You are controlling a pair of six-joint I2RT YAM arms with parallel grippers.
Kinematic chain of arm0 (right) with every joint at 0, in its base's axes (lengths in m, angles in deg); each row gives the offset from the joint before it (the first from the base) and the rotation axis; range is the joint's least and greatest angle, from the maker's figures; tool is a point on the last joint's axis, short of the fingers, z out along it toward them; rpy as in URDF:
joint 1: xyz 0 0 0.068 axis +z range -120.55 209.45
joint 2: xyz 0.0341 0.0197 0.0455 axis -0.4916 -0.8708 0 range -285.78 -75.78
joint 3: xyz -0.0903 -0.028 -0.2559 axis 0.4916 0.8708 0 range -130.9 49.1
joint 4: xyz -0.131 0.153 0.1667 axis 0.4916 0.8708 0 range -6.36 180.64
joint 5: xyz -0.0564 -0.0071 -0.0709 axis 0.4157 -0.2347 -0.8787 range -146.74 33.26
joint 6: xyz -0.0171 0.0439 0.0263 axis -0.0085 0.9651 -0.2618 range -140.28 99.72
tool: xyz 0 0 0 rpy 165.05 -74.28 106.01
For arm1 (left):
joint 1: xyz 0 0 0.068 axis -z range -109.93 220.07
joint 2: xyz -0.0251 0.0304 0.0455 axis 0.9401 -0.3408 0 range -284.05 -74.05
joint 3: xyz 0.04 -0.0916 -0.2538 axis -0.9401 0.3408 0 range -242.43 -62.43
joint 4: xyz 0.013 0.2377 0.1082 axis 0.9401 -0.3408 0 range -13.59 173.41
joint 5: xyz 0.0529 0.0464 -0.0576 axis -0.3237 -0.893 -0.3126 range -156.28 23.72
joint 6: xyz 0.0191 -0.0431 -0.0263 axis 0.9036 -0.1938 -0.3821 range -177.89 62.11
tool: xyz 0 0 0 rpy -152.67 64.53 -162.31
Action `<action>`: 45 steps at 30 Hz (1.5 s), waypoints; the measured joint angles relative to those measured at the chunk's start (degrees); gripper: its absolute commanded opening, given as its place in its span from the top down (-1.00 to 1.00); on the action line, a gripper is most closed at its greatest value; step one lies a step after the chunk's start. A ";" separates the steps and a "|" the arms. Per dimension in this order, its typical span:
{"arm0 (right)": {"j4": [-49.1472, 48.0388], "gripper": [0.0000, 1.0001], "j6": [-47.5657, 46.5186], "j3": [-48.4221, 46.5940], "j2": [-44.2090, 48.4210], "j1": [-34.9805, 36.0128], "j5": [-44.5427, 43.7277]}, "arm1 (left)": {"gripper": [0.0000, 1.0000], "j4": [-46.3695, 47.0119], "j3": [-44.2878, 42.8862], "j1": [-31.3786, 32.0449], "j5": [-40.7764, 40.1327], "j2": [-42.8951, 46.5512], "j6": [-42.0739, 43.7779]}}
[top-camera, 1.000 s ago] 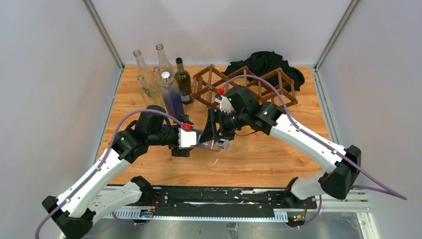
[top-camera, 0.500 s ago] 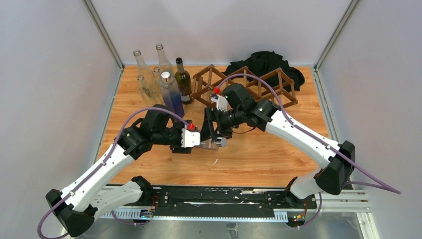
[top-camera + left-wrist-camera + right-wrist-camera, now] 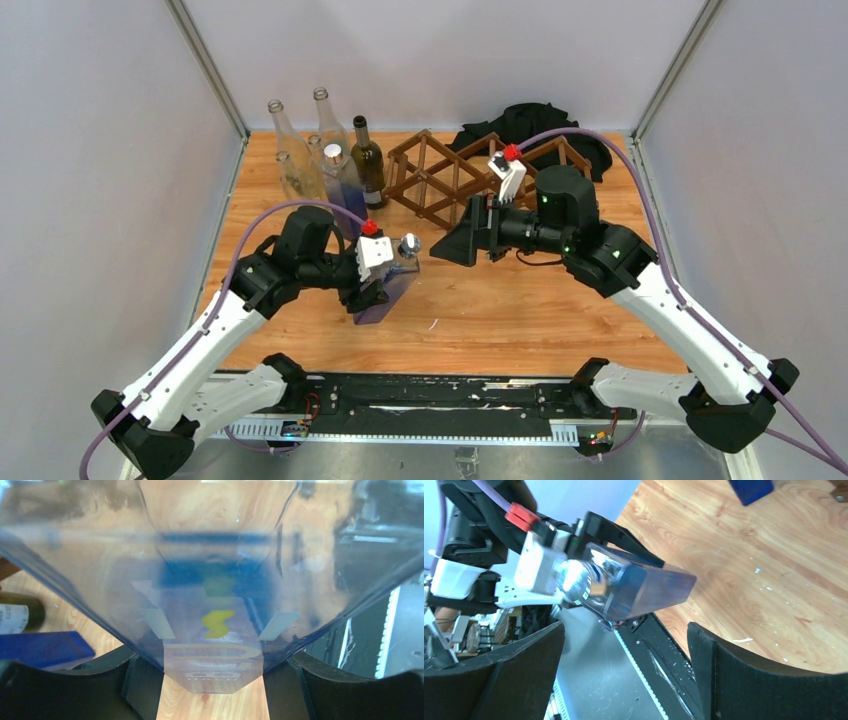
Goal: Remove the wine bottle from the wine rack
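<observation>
While the bench carries the wine rack at 12 o'clock, the wine bottle, blue-tinted, hangs tilted at 9 o'clock, grasped by the left end effector alone. The right end effector stands released, empty. Slick glass could slip, or swing into the standing bottles. Only the left wrist view shows its label; the right wrist view shows its silver cap end-on.

Left end effector is clamped (elbow bent), while right end effector stands spread wide, facing it.
</observation>
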 measured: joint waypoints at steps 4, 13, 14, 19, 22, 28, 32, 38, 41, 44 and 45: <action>-2.34 -0.92 -1.05 4.24 2.97 -1.49 -0.66 | 1.00 -0.04 -1.53 -4.50 3.80 -0.61 -4.96; -17.55 -0.94 -4.50 15.85 5.79 -1.14 3.74 | 1.00 -0.11 -10.19 -9.18 17.90 -5.90 -14.91; -19.02 -0.94 -4.96 15.85 5.20 -0.81 4.13 | 1.00 -0.26 -10.67 -9.18 19.58 -6.25 -15.61; -24.00 -0.96 -7.30 14.38 1.55 1.75 5.57 | 1.00 -2.01 -11.19 -9.16 24.30 -6.60 -17.77; -26.82 -0.96 -8.09 12.98 -0.83 3.23 6.60 | 1.00 -2.82 -11.21 -9.16 25.92 -6.60 -18.99; -30.60 -0.83 -9.27 11.19 -4.15 5.95 8.31 | 1.00 -2.93 -11.50 -9.16 27.23 -6.58 -20.20; -31.80 0.18 -10.23 10.45 -6.21 7.28 8.96 | 0.85 -3.43 -12.20 -9.16 27.87 -6.58 -20.68; -29.18 1.00 -12.83 7.56 -8.15 7.65 8.55 | -0.99 -8.61 -15.87 -9.35 26.86 -7.85 -19.10; -25.29 1.00 -15.96 7.23 -8.83 8.00 4.59 | -1.00 -10.05 -18.49 -10.27 24.13 -8.98 -16.94; -21.94 1.00 -19.85 7.23 -9.57 8.07 -1.79 | -1.00 -12.17 -19.08 -14.38 20.00 -9.68 -14.71; -21.35 1.00 -21.05 7.26 -9.77 8.04 -3.43 | -1.00 -12.87 -19.21 -16.35 18.29 -10.01 -14.14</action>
